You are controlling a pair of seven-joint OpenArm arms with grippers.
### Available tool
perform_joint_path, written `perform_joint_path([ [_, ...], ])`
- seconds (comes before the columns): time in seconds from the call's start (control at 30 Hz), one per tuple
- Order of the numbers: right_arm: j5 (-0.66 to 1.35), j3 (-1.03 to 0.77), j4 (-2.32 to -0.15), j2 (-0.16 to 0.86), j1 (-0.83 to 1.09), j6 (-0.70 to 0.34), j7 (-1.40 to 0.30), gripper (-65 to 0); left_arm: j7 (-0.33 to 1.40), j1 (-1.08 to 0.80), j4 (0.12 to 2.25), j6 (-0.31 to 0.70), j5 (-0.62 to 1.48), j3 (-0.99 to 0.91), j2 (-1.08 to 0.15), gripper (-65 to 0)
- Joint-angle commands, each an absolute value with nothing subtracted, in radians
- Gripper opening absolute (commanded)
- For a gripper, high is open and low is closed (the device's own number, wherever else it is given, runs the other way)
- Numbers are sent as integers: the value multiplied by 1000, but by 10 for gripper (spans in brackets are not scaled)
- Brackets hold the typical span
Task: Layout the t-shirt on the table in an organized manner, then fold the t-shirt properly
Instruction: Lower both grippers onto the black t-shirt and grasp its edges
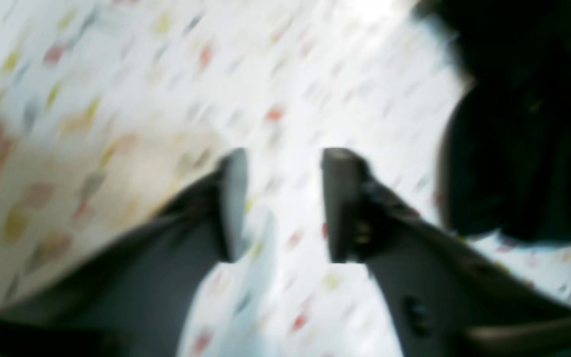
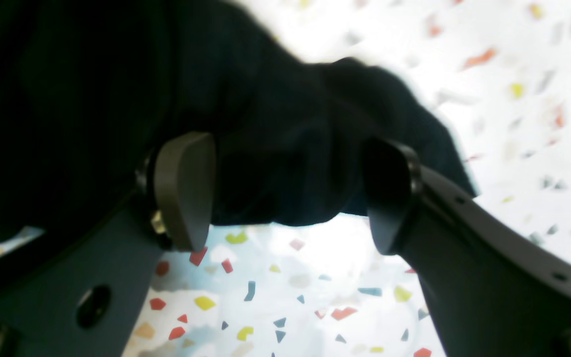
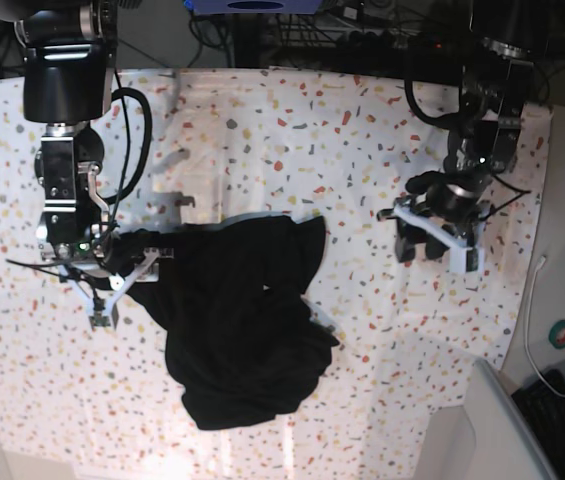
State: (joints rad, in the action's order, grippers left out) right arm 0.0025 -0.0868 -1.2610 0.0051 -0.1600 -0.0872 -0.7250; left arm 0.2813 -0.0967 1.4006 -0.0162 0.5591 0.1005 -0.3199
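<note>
1. Your black t-shirt (image 3: 242, 320) lies crumpled in the lower middle of the base view, on the speckled bench (image 3: 302, 130). It is bunched, with folds across the body and one edge running up toward the centre of the frame.
2. Your right tool (image 3: 127, 275) sits at the left of the base view, at the shirt's left edge. In the right wrist view its jaws stand wide apart, with a fold of the t-shirt (image 2: 275, 163) between them, filling the upper left of that frame. Neither pad (image 2: 184, 191) presses the cloth, so nothing is gripped.
3. Your left tool (image 3: 440, 248) hangs at the right of the base view, well apart from the shirt, over bare speckled cloth.
4. The left wrist view is blurred. There the left tool (image 1: 283, 203) shows its jaws parted, with only bench between them and nothing held. The t-shirt (image 1: 528, 129) fills the right of that frame, clear of the fingers (image 1: 340, 203).
</note>
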Motion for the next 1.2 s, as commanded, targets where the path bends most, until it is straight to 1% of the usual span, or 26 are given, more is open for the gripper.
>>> perform_joint_path([
  [0.0,2,-91,-1282,13,-183,-84,-705,-231,263,-35,1403,-5,561,153,-321,-321],
  [0.07,2,-91,-1282,12,-180,-87,-705,-231,260,73,1349,-10,561,282,-318,-285],
  [0.17,2,-91,-1282,12,-179,-90,-705,-231,259,231,1228,-12,561,438,-280,-283],
  [0.27,2,-91,-1282,12,-176,-91,-705,-231,257,300,1165,-18,555,453,-237,-283],
  [0.3,2,-91,-1282,12,-176,-91,-705,-231,257,311,1164,-39,522,453,-228,-283],
  [0.37,2,-91,-1280,12,-176,-91,-705,-231,257,328,1164,-117,400,463,-203,-281],
  [0.4,2,-91,-1280,12,-176,-91,-705,-231,259,331,1159,-134,317,464,-177,-276],
  [0.53,2,-85,-1280,10,-176,-91,-705,-231,259,329,1156,-117,21,463,-99,-275],
  [0.63,2,-85,-1280,8,-177,-91,-705,-231,259,332,1153,-39,-85,456,-50,-275],
  [0.7,2,-85,-1280,8,-177,-91,-705,-231,257,364,1104,-15,-110,456,-27,-275],
  [0.8,2,-85,-1280,8,-179,-91,-707,-231,255,435,974,-15,-108,455,13,-280],
  [0.87,2,-85,-1280,8,-176,-91,-707,-231,254,463,943,-16,-99,452,22,-281],
  [1.07,2,-88,-1280,8,-174,-91,-707,-231,259,426,1082,-18,-110,453,21,-281],
  [1.17,2,-87,-1280,8,-174,-91,-708,-231,259,409,1092,-22,-110,444,13,-281],
])
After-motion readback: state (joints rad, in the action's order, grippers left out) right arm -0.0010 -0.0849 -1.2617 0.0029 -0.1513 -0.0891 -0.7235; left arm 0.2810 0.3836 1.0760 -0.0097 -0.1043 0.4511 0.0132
